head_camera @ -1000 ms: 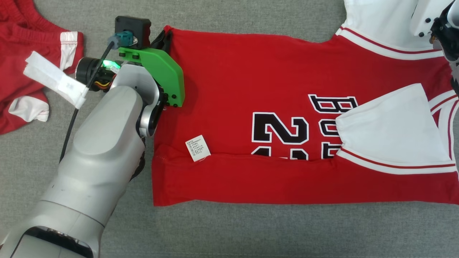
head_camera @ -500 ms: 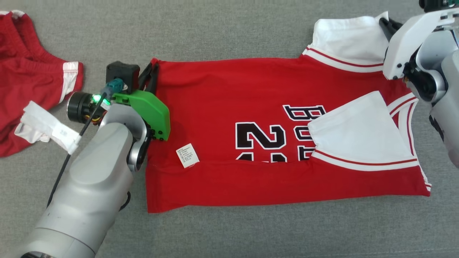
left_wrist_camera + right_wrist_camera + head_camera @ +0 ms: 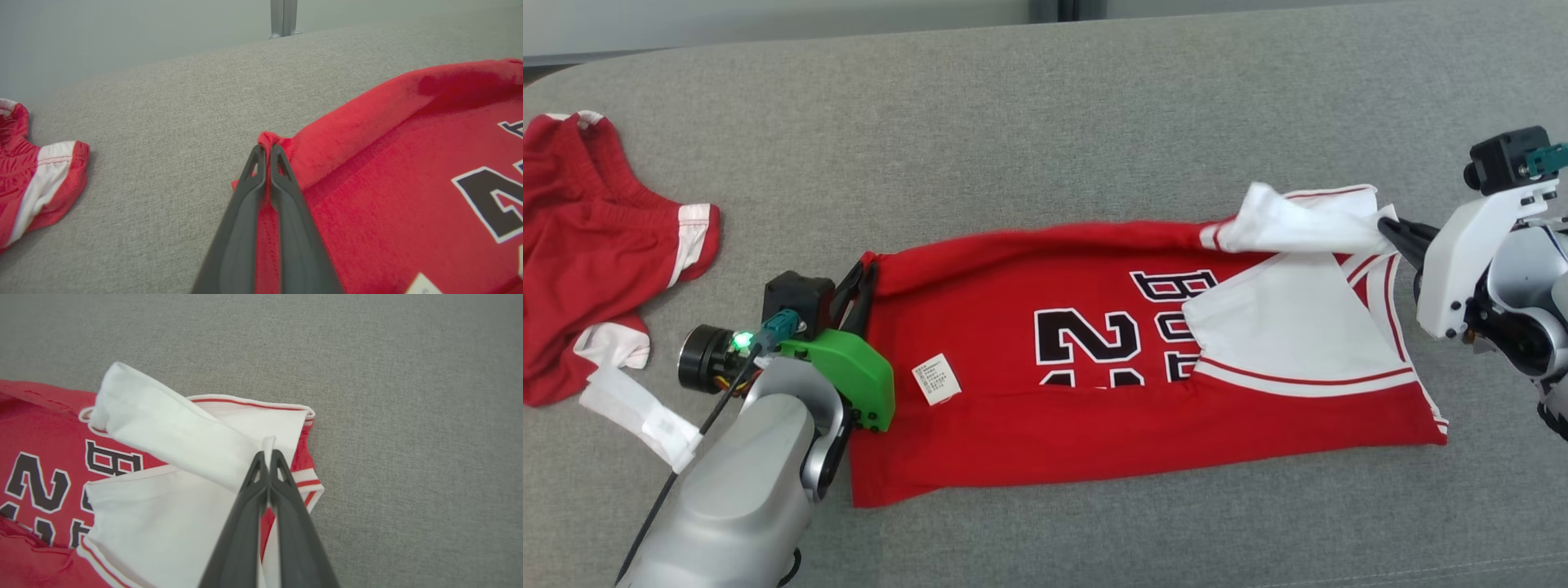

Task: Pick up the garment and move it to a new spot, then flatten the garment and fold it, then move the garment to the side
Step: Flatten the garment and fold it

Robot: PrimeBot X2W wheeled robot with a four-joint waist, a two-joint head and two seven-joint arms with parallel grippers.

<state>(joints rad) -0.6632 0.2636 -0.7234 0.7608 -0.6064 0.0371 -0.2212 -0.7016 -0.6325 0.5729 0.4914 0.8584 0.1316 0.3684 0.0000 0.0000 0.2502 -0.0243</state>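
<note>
Finds the red basketball jersey [image 3: 1045,425] spread across mid-frame on grey upholstery [image 3: 1045,122]. Pinches its red hem corner in the left tool [image 3: 864,273], clenched centre-left. Clamps the white sleeve [image 3: 1298,229] in the right tool [image 3: 1388,229], far right. Likely handles soft, light and floppy (sags between grips), so best taken at corners and hems.

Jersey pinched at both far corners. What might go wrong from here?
The left end effector pinches just the tip of the red corner of the jersey; it may slip out. The right end effector grips a twisted white sleeve, so the fold may land creased.
</note>
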